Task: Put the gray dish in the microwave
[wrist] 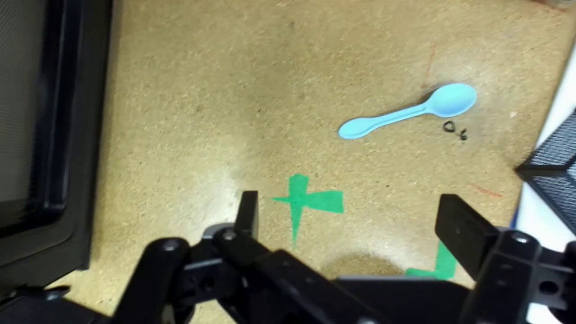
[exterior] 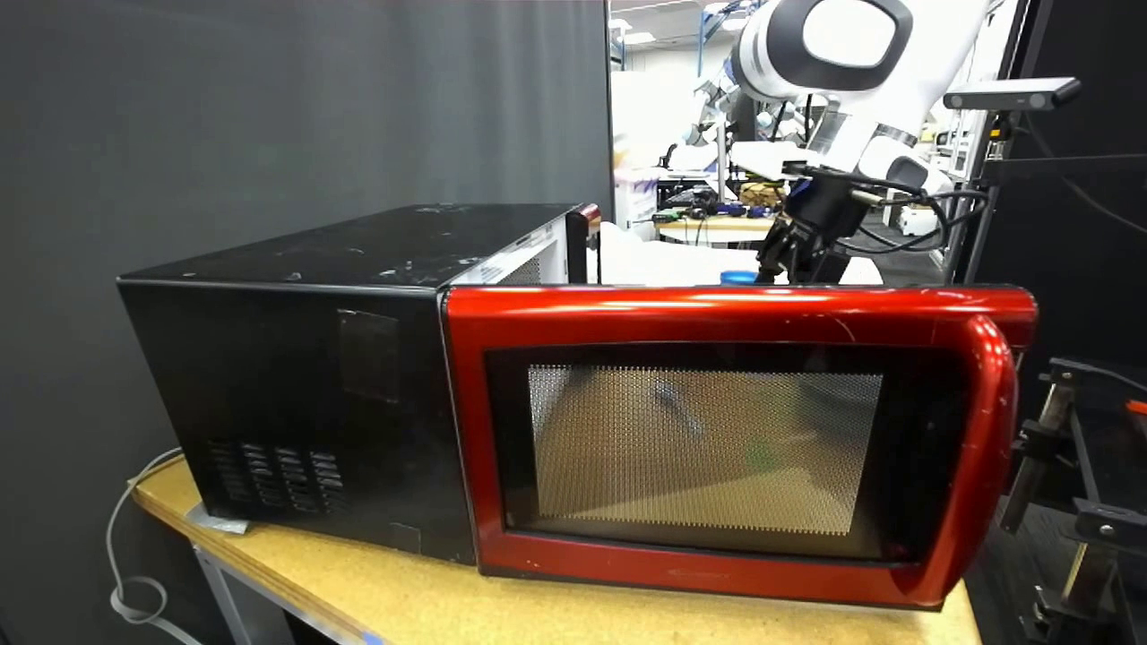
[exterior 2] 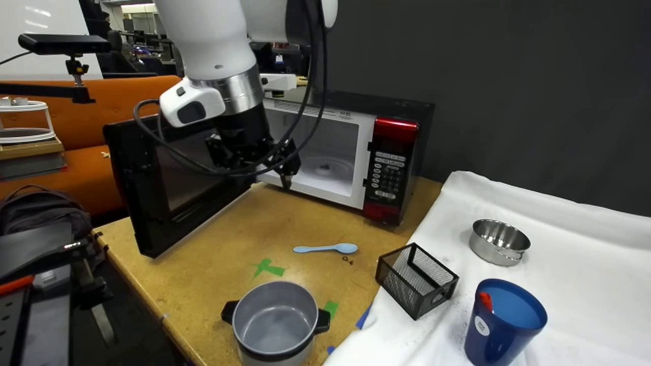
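- Currently my fingers (wrist: 463, 236) stand spread well apart, and in the wrist view the counter (exterior 2: 224, 223) and a green tape cross (wrist: 310, 201) show between their tips.
- I have the arm (exterior 2: 208, 46) hanging over the counter in front of the microwave (exterior 2: 363, 157), fingers reaching down.
- The door (exterior: 708, 448) is swung wide open in both exterior views; in an exterior view I look past the arm into the pale interior, where a round turntable (exterior 2: 336, 170) shows.
- Two round vessels could be the dish I'm after, and I cannot tell which is meant: a gray pot (exterior 2: 277, 323) and a shallow metal bowl (exterior 2: 500, 242). Both sit outside the microwave.
- The gray pot stands upright on the counter near the green tape cross, black handles (exterior 2: 230, 311) on its two sides.
- Over on the white cloth (exterior 2: 585, 239), well apart from the gray pot, the metal bowl rests upright.
- A light blue spoon (exterior 2: 328, 248) lies flat on the counter between the gray pot and the microwave, small dark marks (wrist: 454, 130) just beside its rounded end.
- At the edge of the white cloth I see a black mesh basket (exterior 2: 437, 297).
- Near it stands a blue cup (exterior 2: 501, 335), something red (exterior 2: 486, 301) showing inside the rim.
- In an exterior view the door's top edge crosses right by my fingers, so from there I can't judge their tips.
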Controlling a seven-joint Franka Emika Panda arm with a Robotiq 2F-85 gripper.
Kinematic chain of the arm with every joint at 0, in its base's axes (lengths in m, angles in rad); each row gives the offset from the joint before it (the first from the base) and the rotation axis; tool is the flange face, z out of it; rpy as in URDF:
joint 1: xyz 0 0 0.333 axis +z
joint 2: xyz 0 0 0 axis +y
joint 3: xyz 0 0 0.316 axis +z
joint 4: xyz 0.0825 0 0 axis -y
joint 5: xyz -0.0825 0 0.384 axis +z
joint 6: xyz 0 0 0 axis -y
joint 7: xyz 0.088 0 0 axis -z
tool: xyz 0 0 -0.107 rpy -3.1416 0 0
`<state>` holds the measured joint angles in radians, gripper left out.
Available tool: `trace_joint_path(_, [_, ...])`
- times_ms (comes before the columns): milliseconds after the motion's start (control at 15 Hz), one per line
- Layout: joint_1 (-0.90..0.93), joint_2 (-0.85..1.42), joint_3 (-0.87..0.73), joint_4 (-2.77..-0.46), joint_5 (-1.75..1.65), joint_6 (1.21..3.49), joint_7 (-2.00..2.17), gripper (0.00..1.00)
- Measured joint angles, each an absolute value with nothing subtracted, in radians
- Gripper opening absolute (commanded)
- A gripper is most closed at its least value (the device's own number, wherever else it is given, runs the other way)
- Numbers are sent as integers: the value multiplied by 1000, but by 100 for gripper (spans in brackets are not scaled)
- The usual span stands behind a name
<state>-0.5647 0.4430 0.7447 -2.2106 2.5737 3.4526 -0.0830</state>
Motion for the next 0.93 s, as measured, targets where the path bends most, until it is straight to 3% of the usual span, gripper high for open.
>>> trace_joint_path(267, [-481, 355, 611, -2119, 2578, 3454, 16, 100])
trace_joint_path(667, [-69, 347, 139, -2231, 2495, 3450, 182, 100])
trace_joint_path(933, [8, 459, 94, -2240, 2580, 3452, 130, 100])
